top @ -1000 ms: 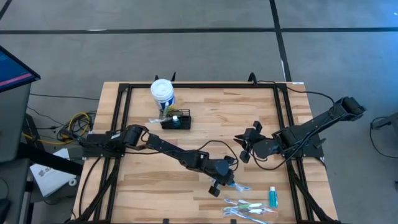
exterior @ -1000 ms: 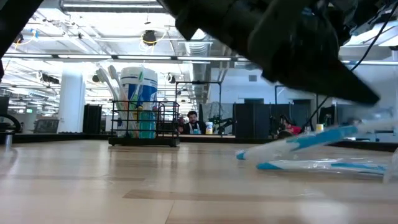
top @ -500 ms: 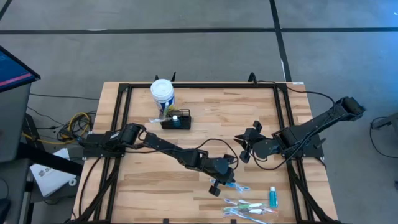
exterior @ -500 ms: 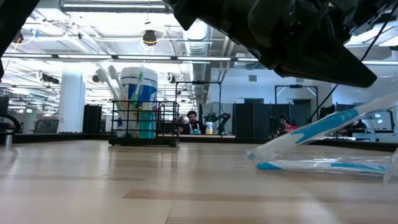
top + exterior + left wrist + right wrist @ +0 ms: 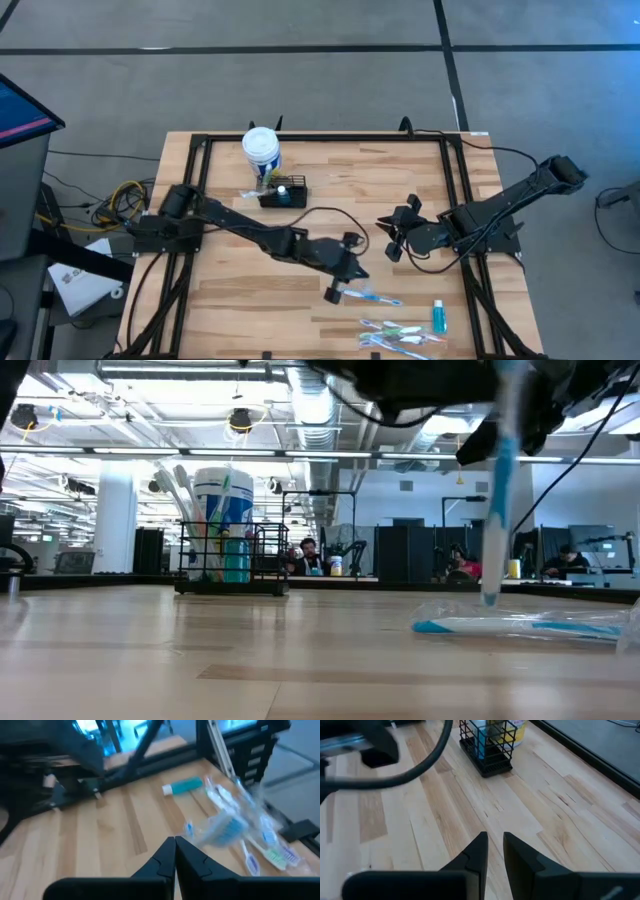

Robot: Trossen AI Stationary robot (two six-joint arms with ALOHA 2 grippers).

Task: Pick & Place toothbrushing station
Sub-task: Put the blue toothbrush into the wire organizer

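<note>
The toothbrushing station, a black wire caddy (image 5: 283, 193), stands at the far left of the table next to a white blue-labelled tub (image 5: 261, 150). It also shows in the low view (image 5: 232, 560) and the right wrist view (image 5: 487, 745), with brushes and a blue tube inside. My left gripper (image 5: 337, 292) is near the table's middle front, shut on a blue-and-white toothbrush (image 5: 495, 490). My right gripper (image 5: 392, 235) waits open and empty at the right, pointing toward the caddy. My left gripper holds the toothbrush by one end; the dark fingers hide the place of contact. In the low view the brush hangs nearly upright below the gripper, with its lower end (image 5: 488, 598) just above the wrapped brushes. In the left wrist view the brush (image 5: 220, 827) is blurred beyond the shut fingertips.
Several wrapped toothbrushes (image 5: 400, 333) and a teal tube (image 5: 439, 317) lie near the front right edge; they also show in the left wrist view (image 5: 260, 840). A black frame (image 5: 455, 190) borders the table. Bare wood lies between the caddy and the grippers.
My left gripper has risen and drawn back toward the table's left and the caddy, staying shut. The toothbrush, which lay slanted with its low end by the wrapped brushes, has swung up and now hangs nearly upright, lifted clear.
</note>
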